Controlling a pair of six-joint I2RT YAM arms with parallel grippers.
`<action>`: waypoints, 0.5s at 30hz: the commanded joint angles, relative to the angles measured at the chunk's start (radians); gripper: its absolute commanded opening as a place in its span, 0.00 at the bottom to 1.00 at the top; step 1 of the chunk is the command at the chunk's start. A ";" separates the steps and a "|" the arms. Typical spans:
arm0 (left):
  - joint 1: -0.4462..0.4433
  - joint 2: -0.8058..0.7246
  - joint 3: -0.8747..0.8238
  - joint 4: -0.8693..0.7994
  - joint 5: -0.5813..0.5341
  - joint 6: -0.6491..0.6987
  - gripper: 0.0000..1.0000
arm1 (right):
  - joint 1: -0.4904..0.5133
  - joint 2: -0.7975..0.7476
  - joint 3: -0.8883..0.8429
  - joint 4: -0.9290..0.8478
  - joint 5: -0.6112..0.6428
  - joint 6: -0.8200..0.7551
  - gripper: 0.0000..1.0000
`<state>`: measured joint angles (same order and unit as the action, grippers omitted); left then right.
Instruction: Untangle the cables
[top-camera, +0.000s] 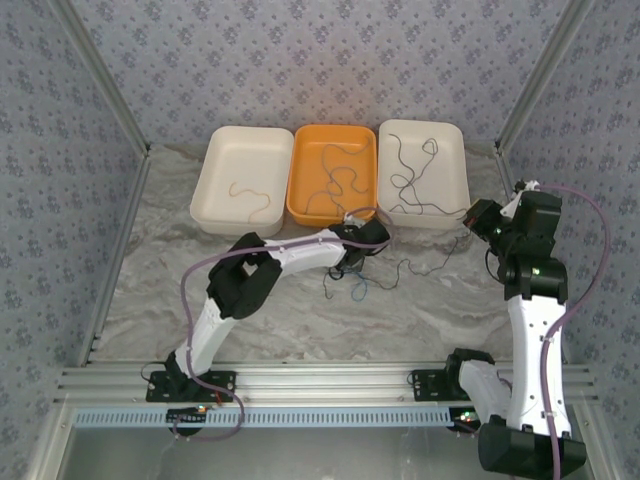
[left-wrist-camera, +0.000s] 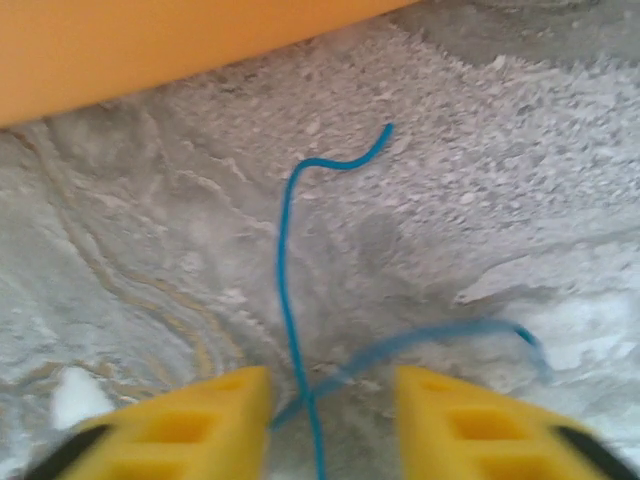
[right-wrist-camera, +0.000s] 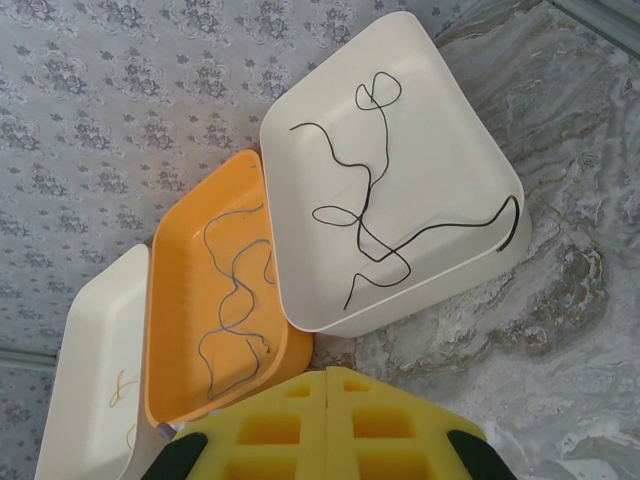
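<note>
A loose tangle of cables lies on the marble table in front of the trays: a blue cable (top-camera: 358, 287) and a thin black cable (top-camera: 425, 268) that trails right. My left gripper (top-camera: 352, 265) is low over the tangle. In the left wrist view it (left-wrist-camera: 330, 420) is open, with the blue cable (left-wrist-camera: 283, 260) running between its yellow fingers (left-wrist-camera: 200, 425) and crossing itself there. My right gripper (top-camera: 475, 215) hovers by the right tray's near corner. Its yellow fingers are pressed shut (right-wrist-camera: 327, 385) with nothing visible between them.
Three trays line the back. The left white tray (top-camera: 215, 180) holds a tan cable (top-camera: 250, 192), the orange tray (top-camera: 300, 175) a grey-blue cable (top-camera: 335, 170), the right white tray (top-camera: 455, 165) black cables (right-wrist-camera: 365, 215). The orange tray wall (left-wrist-camera: 150, 40) is just ahead of my left fingers.
</note>
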<state>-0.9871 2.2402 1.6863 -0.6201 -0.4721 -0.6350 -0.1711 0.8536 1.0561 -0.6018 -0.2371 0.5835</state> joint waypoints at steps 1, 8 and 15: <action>0.016 0.033 -0.063 -0.064 -0.069 -0.017 0.00 | 0.006 -0.024 0.001 0.015 -0.010 0.005 0.00; 0.100 -0.399 -0.372 -0.094 -0.257 -0.103 0.00 | 0.002 0.001 0.036 0.005 0.023 -0.017 0.00; 0.506 -0.906 -0.636 -0.164 -0.176 -0.035 0.00 | -0.053 0.009 0.036 -0.026 0.066 -0.022 0.00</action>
<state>-0.6205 1.4651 1.1435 -0.7105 -0.6598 -0.6998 -0.1951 0.8677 1.0649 -0.6075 -0.2031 0.5812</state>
